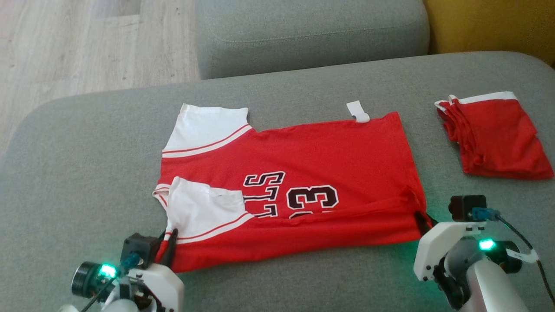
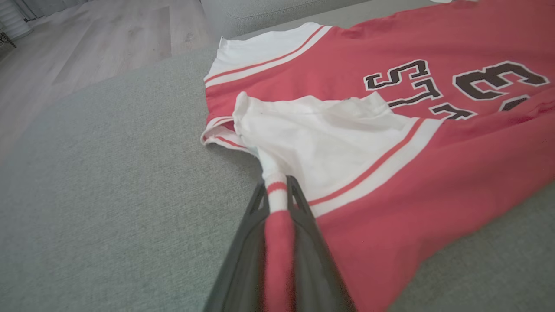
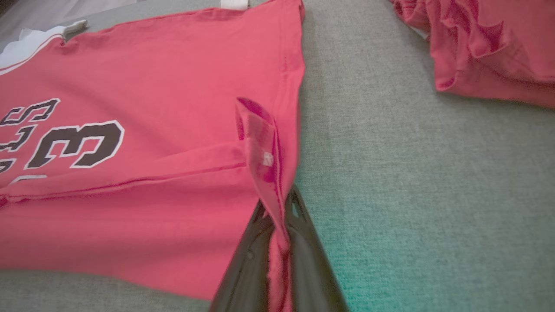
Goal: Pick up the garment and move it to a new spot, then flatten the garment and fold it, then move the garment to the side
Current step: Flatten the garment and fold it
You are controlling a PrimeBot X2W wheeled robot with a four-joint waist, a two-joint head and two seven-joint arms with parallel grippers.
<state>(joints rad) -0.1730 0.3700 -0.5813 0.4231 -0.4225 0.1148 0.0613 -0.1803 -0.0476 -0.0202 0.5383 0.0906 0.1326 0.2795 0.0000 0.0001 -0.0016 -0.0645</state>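
Left gripper (image 1: 170, 242) pinched shut on near sleeve corner of the jersey (image 1: 338, 156). Right gripper (image 1: 422, 220) clamped on near hem corner. Judged mid-fold: near edge lies doubled over (number partly covered). Jersey sits mid-cushion (image 1: 78, 173). Folded red garment (image 1: 494, 138), possibly shorts, lies far right, well apart.

The cushion (image 1: 86, 151) lies bare left of the jersey (image 1: 325, 156). Right of it a folded red cloth (image 1: 498, 138) lies near, a bare strip between. A backrest (image 1: 312, 34) rises behind.
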